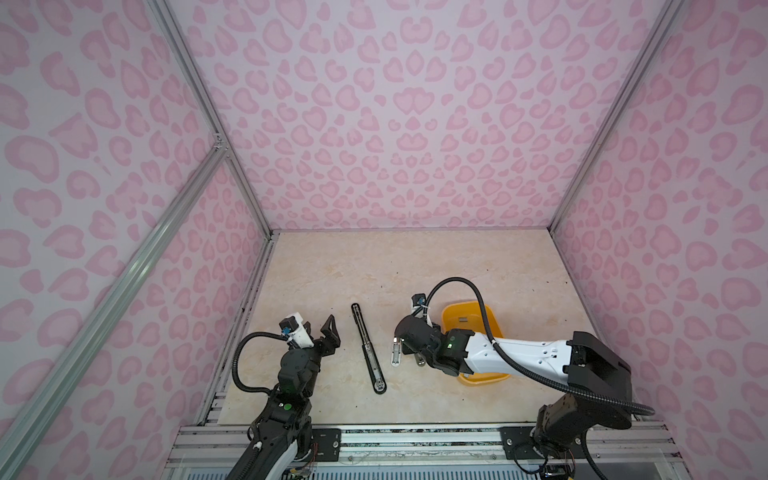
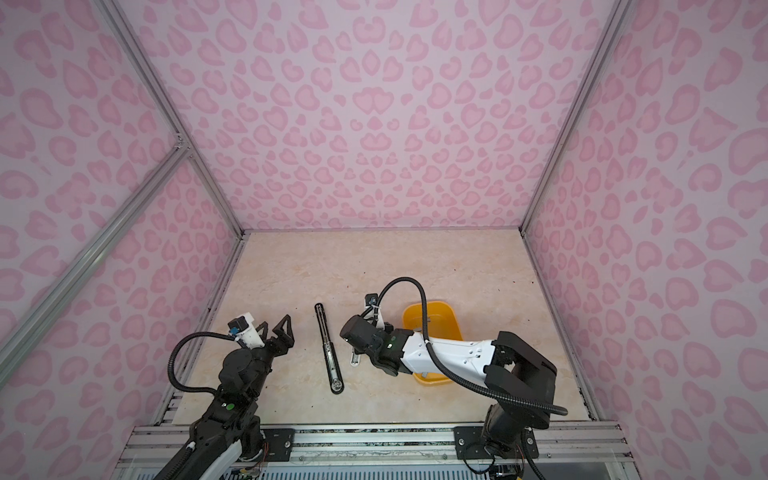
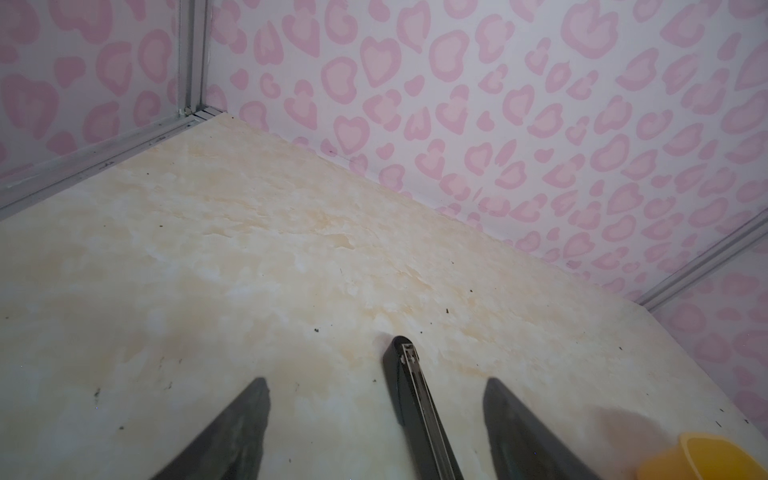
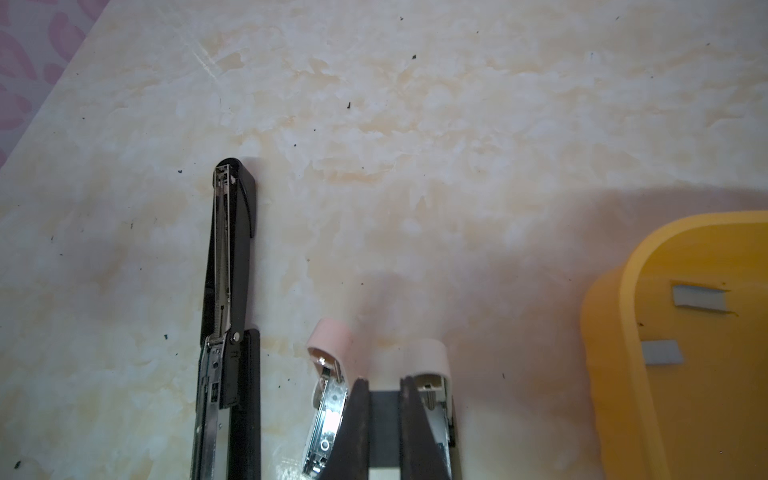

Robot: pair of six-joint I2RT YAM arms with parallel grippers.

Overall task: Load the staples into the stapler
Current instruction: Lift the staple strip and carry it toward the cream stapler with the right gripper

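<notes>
Grey flat metal staple strips (image 4: pixel 700 299) sit in yellow plastic tub (image 4: pixel 627 282); none seen loaded, so all's left to do. Beside it, long black stapler (image 4: pixel 228 249) lies opened flat on table (image 4: pixel 457 124). R gripper (image 4: pixel 384 388) clenched betw. small pink stapler (image 4: pixel 330 345) & small white stapler (image 4: pixel 432 361); strip held? can't tell. L gripper (image 3: pixel 376 388) released, moving.

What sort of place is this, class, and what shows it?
Likely a robot test cell: left arm and right arm mounted on an aluminium rail, pink patterned walls boxing in a tabletop, a black stapler and yellow tray set out.
</notes>
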